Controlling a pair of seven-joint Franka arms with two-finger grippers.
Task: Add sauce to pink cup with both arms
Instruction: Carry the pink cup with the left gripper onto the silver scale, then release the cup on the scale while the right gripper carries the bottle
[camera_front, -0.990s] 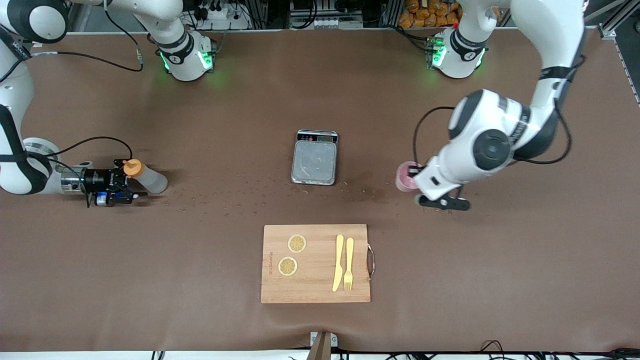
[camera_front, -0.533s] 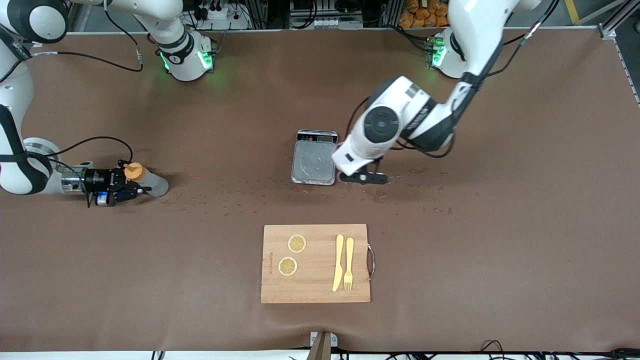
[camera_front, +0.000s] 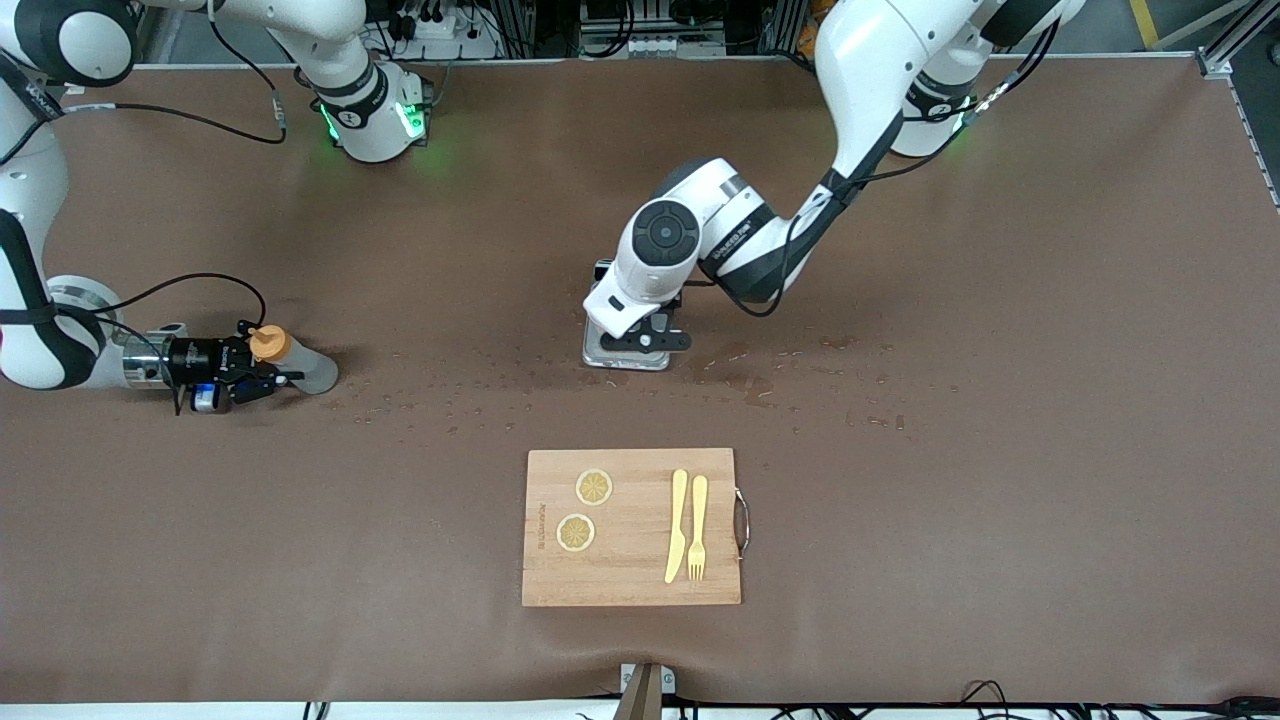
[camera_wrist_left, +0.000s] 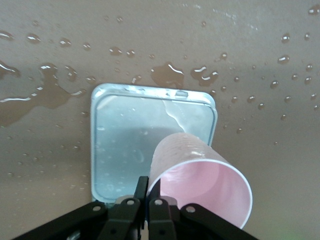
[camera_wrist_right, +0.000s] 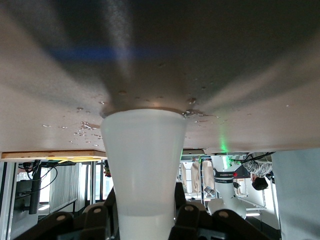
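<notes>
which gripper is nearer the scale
Left. The left gripper hangs right over the scale, holding the pink cup above it. The right gripper is at the right arm's end of the table, clamped on the sauce bottle.

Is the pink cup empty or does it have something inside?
Empty: the left wrist view looks into the pink cup and shows only bare pink walls.

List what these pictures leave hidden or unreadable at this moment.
- Front view: pink cup hidden under the left arm's wrist; only the left wrist view shows it in the left gripper, over the scale.
- Front view: scale display covered by that arm.
- Right wrist view: sauce bottle nozzle cut off by the bottom edge.
</notes>
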